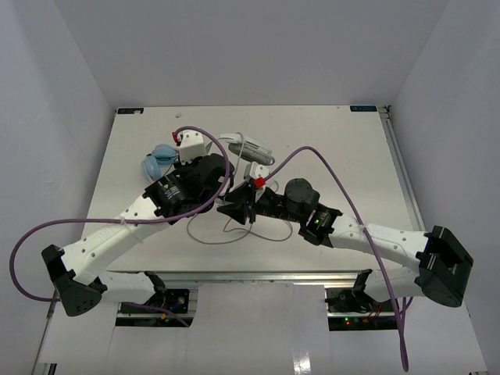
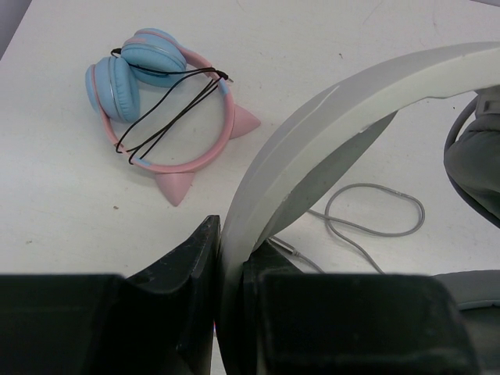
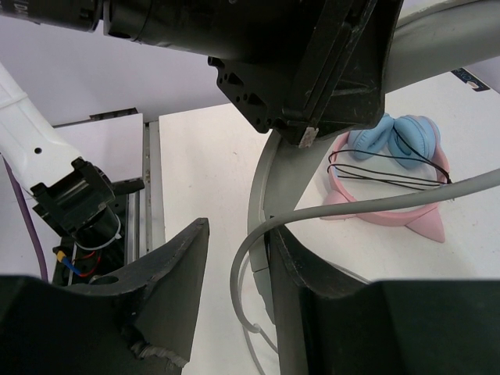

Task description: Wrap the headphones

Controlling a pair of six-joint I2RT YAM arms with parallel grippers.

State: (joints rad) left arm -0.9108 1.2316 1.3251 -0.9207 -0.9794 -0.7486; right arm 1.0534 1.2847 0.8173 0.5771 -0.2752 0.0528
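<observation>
- Black fingers of the left gripper (image 2: 233, 238) fill the bottom edge of the left wrist view. They are pinched tight on the arched band of the white-and-grey over-ear headphones (image 2: 351, 101), which rises to the upper right. The thin grey cable (image 2: 375, 187) lies looped on the white table (image 2: 62, 203) at lower right.
- At upper left of that view sits a pink-and-blue cat-eared headset (image 2: 168, 101), well apart.
- In the right wrist view, the right gripper (image 3: 238, 242) stands part-open along the bottom. The cable runs loose through its gap, unpinched, just beside the band.
- In the top view, the headphones sit mid-frame between both wrists, with slack cable on the table below them.
- Judgement: winding looks barely begun. Next, the right jaws should close on the cable and carry it round the band gently, without dragging the headset from the left grip.
</observation>
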